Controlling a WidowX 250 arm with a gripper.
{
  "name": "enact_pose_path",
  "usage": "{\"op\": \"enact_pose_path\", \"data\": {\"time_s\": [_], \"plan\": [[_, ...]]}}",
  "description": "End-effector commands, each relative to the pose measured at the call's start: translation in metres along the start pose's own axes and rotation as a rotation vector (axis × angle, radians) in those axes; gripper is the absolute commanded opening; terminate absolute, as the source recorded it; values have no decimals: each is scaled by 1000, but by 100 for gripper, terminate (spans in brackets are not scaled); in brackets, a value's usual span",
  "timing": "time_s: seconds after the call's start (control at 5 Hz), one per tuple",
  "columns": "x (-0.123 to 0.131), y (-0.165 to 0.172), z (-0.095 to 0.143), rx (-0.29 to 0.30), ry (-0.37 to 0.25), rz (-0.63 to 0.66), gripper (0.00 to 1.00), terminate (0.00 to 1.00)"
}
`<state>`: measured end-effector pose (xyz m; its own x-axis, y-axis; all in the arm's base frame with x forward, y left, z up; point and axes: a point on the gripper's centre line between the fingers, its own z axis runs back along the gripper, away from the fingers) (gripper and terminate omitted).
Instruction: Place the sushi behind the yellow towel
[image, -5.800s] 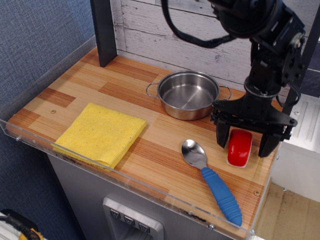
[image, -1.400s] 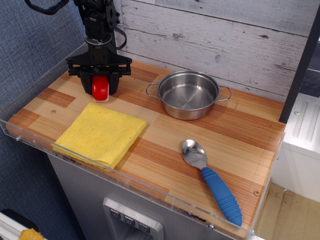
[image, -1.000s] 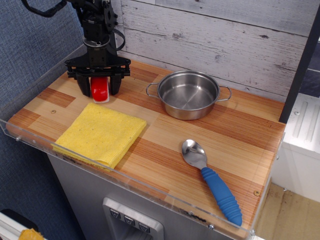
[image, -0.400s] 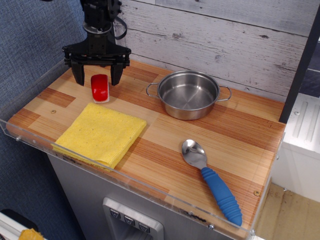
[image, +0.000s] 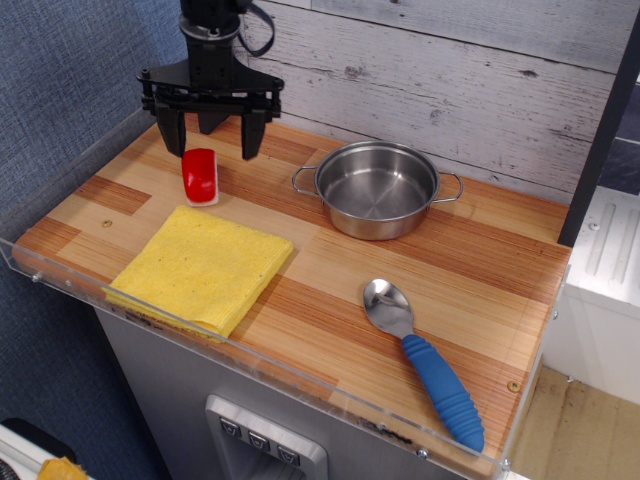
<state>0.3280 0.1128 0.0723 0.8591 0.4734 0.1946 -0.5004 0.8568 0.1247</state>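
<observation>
The sushi (image: 200, 175), a small glossy red piece with a white base, lies on the wooden counter just behind the far edge of the yellow towel (image: 203, 267). The towel is a folded square cloth at the front left. My gripper (image: 213, 146) hangs open and empty above the counter, slightly above and to the right of the sushi, with its two black fingers (image: 176, 132) spread wide and clear of it.
A steel pot (image: 377, 187) stands at the back middle. A blue-handled spoon (image: 423, 361) lies at the front right. A clear plastic lip (image: 240, 350) runs along the counter's front and left edges. A white plank wall is behind.
The gripper carried the sushi from the right side to behind the towel, set it down, opened, then rose and shifted slightly right. The sushi stays on the counter.
</observation>
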Motion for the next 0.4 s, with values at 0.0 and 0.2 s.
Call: {"op": "enact_pose_path", "data": {"time_s": [0.0,0.2], "plan": [[-55,1,56,-37,6,-21,100,0],[-75,-5,70,-59,45,-31,100,0]]}}
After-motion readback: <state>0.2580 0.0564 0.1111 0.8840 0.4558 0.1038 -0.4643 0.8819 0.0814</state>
